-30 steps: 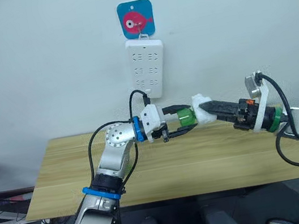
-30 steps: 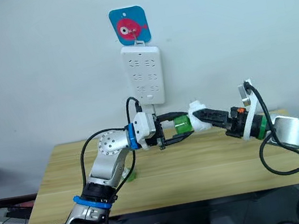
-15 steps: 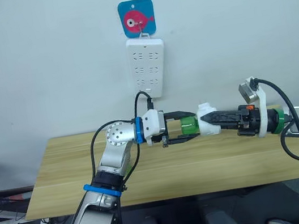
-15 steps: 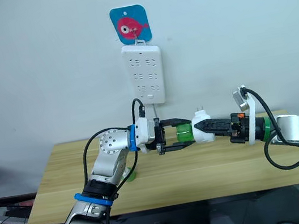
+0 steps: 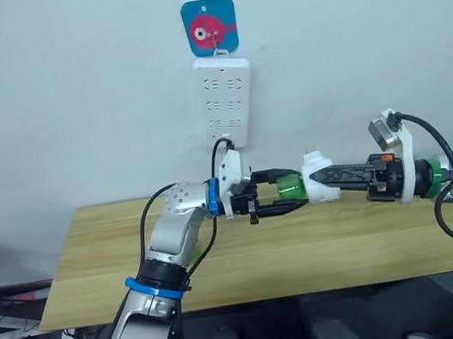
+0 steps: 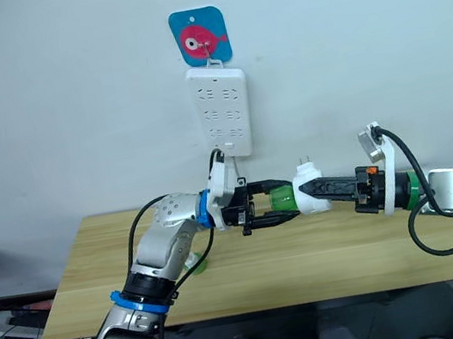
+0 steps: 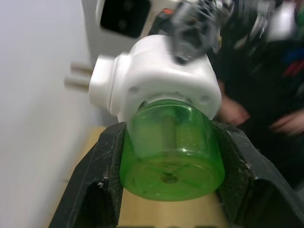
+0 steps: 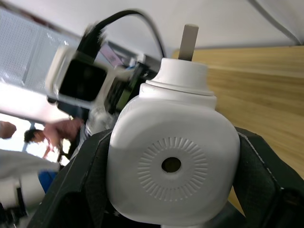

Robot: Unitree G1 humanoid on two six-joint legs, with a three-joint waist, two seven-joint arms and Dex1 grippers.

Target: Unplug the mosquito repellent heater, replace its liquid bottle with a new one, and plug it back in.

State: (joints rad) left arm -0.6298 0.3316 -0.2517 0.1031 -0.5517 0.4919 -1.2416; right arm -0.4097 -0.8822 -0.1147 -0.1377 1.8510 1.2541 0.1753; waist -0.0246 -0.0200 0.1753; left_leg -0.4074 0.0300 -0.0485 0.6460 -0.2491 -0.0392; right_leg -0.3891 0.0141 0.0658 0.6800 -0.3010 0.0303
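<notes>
The mosquito repellent heater (image 5: 323, 185) is a small white unit held in mid-air above the table, its two plug prongs (image 5: 309, 155) pointing up. My right gripper (image 5: 325, 177) is shut on it from the right. A green translucent liquid bottle (image 5: 292, 191) sticks out of the heater's left end. My left gripper (image 5: 283, 196) is shut on that bottle, its black fingers (image 7: 97, 185) pressing both sides. In the right wrist view the heater's (image 8: 173, 166) round vent faces the camera.
A long white power strip (image 5: 226, 100) hangs on the wall under a blue fish card (image 5: 209, 26). Below both arms lies the wooden table (image 5: 326, 244). A small green object (image 6: 196, 263) sits on it, partly hidden behind my left arm.
The right arm has levelled out and turned the heater, so its prongs now point up. Both grippers, still joined at heater and bottle, have drifted a little to the right.
</notes>
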